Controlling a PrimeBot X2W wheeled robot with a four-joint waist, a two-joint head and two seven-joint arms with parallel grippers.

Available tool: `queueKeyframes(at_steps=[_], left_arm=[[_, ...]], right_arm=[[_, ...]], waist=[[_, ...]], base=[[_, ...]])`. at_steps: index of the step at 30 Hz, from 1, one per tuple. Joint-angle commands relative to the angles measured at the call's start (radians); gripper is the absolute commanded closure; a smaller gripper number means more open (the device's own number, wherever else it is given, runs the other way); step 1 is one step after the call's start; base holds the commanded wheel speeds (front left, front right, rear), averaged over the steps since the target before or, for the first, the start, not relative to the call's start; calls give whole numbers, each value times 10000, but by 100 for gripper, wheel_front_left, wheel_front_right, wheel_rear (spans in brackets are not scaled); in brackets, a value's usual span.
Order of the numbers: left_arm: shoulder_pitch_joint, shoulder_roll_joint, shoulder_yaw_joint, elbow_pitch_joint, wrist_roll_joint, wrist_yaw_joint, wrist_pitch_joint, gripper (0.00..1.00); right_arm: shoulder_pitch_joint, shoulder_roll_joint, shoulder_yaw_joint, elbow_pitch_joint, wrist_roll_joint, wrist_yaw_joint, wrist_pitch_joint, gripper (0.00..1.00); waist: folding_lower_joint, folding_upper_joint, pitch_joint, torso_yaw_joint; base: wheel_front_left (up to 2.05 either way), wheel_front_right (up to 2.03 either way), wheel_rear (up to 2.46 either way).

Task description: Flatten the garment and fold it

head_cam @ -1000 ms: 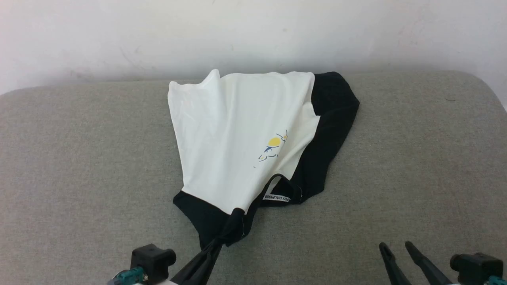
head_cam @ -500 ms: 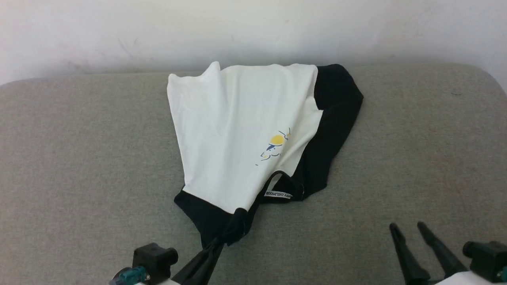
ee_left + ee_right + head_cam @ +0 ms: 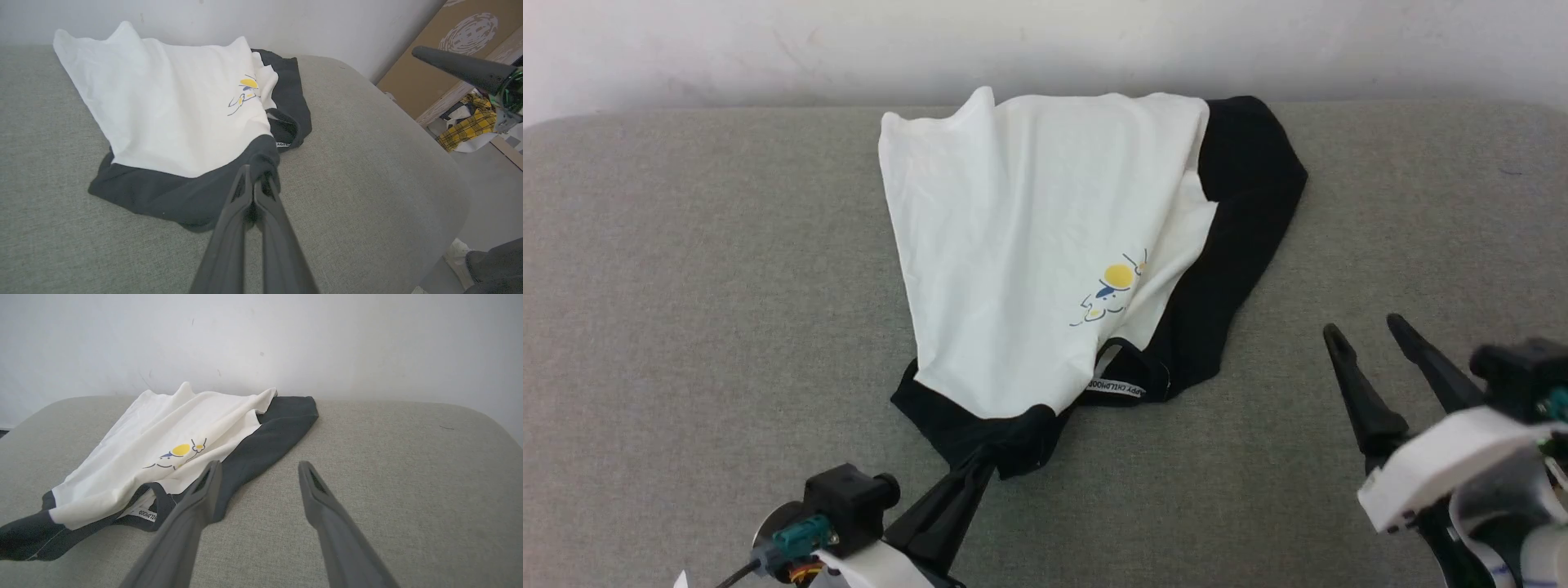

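Nearest me on the grey cushion [image 3: 686,327], the garment [image 3: 1029,245] begins as a bunched knot of black sleeve fabric [image 3: 980,437]. Just beyond it lies the black neckband [image 3: 1123,359] with a white label [image 3: 1117,387] showing at the opening. From there the white torso fans out, wrinkled and tilted to the left, with a small yellow-and-blue print [image 3: 1112,287] near its right side. A second black sleeve [image 3: 1245,220] runs along the right edge, up to the far rim of the cushion by the pale wall [image 3: 768,41]. My left gripper [image 3: 978,478] has its fingers pinched tight together on that near knot of black fabric. The cloth puckers around the tips in the left wrist view. My right gripper [image 3: 1364,328] stands with its fingers spread wide and nothing between them. It hovers over bare cushion, to the right of the garment and apart from it. I count one garment, two black sleeves, one print, one label and two grippers.
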Motion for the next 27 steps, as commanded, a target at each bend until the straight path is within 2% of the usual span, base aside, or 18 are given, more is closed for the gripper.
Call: queueKeyframes(at_steps=[1, 14, 20, 27], left_arm=[[-188, -40, -12, -41, 135, -61, 29, 100], [-954, -398, -44, 9, 413, -317, 14, 100], [-1244, -654, -101, 275, 481, -501, -74, 100], [-1451, -842, -150, 464, 514, -619, -116, 100]], right_arm=[[-423, -23, 55, 330, 63, -7, 277, 0], [-3012, -289, 1037, 3158, -74, -7, 2090, 0], [-3616, -222, 1251, 4080, -259, -7, 2756, 0], [-3852, -86, 1392, 4593, -378, -7, 2930, 0]], waist=[[-1, 0, 130, 110], [-1, 0, 1285, 687], [-1, 0, 1683, 883], [-1, 0, 1852, 1026]], base=[[0, 0, 0], [0, 0, 0], [0, 0, 0], [0, 0, 0]])
